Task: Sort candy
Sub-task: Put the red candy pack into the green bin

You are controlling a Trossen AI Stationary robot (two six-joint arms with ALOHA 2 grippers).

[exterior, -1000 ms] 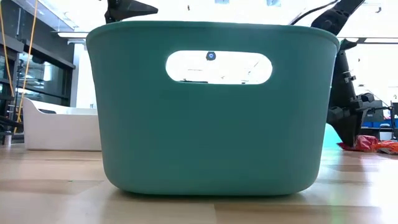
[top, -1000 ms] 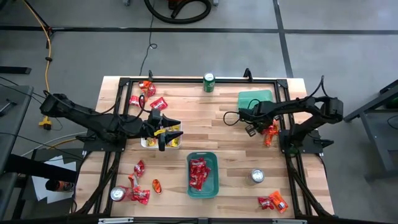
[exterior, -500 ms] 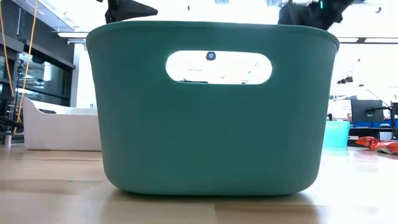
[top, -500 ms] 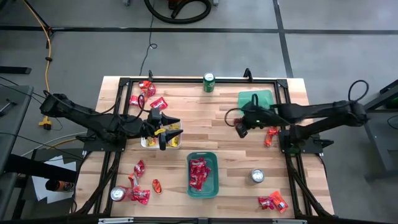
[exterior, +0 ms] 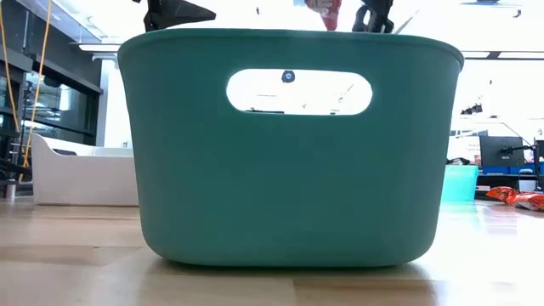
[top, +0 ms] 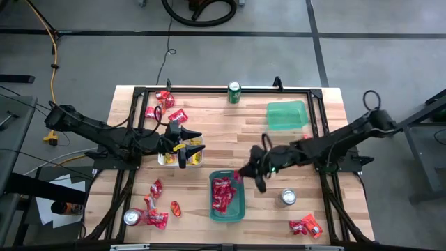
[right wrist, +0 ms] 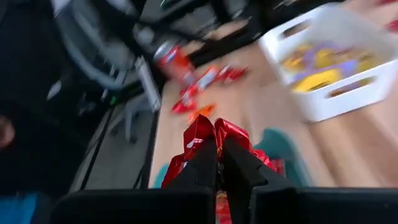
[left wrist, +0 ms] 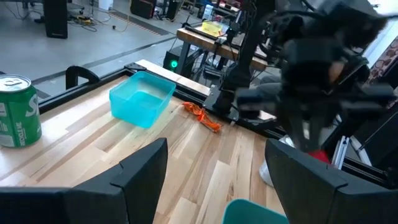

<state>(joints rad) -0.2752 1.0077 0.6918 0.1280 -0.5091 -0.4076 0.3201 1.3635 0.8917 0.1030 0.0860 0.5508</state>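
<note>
Right gripper holds one red candy packet at the rim of the green tray.

The red candy packet (right wrist: 214, 140) sits pinched between the narrow fingers (right wrist: 202, 165) of the right gripper (top: 245, 172), just at the 2 o'clock corner of the green tray (top: 239, 213), which carries a heap of red candy (top: 223, 194). Loose candy lies in four groups on the table (top: 230, 136): red packets at 10 o'clock (top: 166, 109), red and orange ones at 7 o'clock (top: 155, 206), a small pile at 5 o'clock (top: 306, 226), and a few at 3 o'clock (top: 304, 149). The left gripper (top: 182, 145) hangs with fingers wide over the white tray (top: 163, 160) of yellow candy, at 9 o'clock from centre. There are three trays counting the light green one (top: 287, 114) at 1 o'clock, and three cans: green (top: 234, 92) at 12, silver (top: 288, 198) at 5, red (top: 131, 217) at 7.
</note>
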